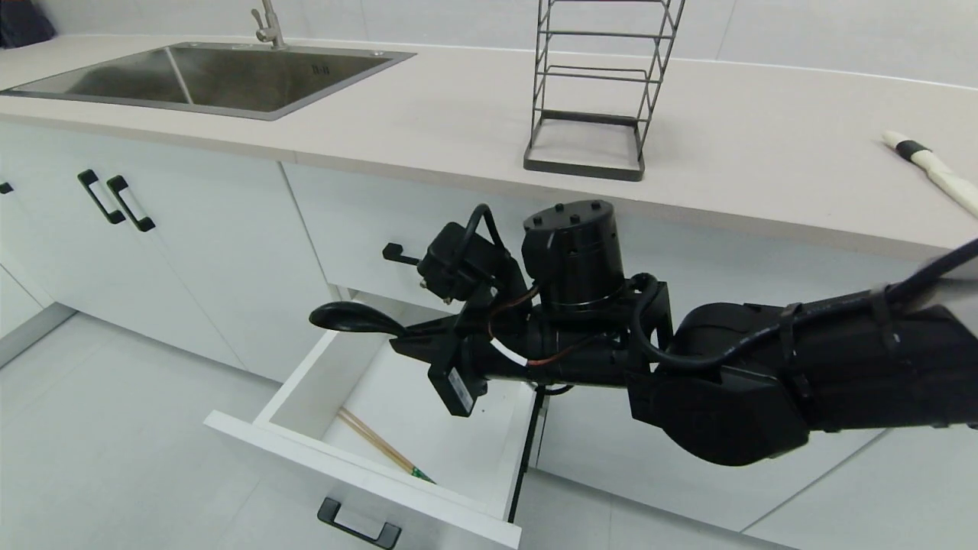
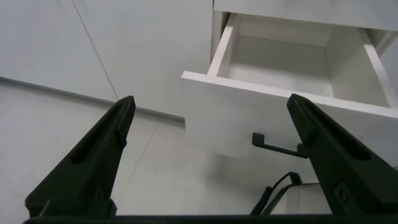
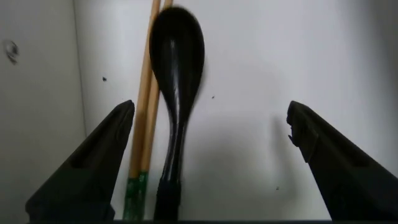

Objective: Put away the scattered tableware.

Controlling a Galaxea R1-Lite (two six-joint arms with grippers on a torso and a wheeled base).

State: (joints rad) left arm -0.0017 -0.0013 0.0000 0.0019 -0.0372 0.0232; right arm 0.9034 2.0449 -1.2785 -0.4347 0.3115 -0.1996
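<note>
My right fingers (image 3: 99,162) are nearly closed, gripping a spoon. Btwn them, touching both, is the spoon (image 3: 177,74): black, glossy, w/ an oval bowl narrowing to a slim handle that runs back toward my wrist. In the head view it sits at fingertip level over the rear left of the drawer (image 1: 302,374); my right fingers hold it. Just beside it in the wrist view is a pair of chopsticks (image 3: 144,112): pale wood, thin, straight, side by side, w/ green ends. They lie flat on the drawer floor, slanting toward the front panel.

The drawer is white, smooth, box-shaped & pulled well out, w/ a black bar handle (image 1: 359,525) on its front.

My left fingers (image 2: 93,155) are black wedges, wide apart w/ nothing in them. They hang low in front of the drawer, facing its front panel.

Further out, the tabletop (image 1: 733,137) is beige & matte. A dark wire rack (image 1: 588,145) stands upright on it above the drawer. A steel sink (image 1: 206,72) is set into it at the left, w/ a metal tap (image 1: 267,27) behind. At the far right lies a pale stick (image 1: 932,172) w/ a black band; can't tell what it is. Left of the drawer are white cabinet doors w/ black handles (image 1: 114,200).
</note>
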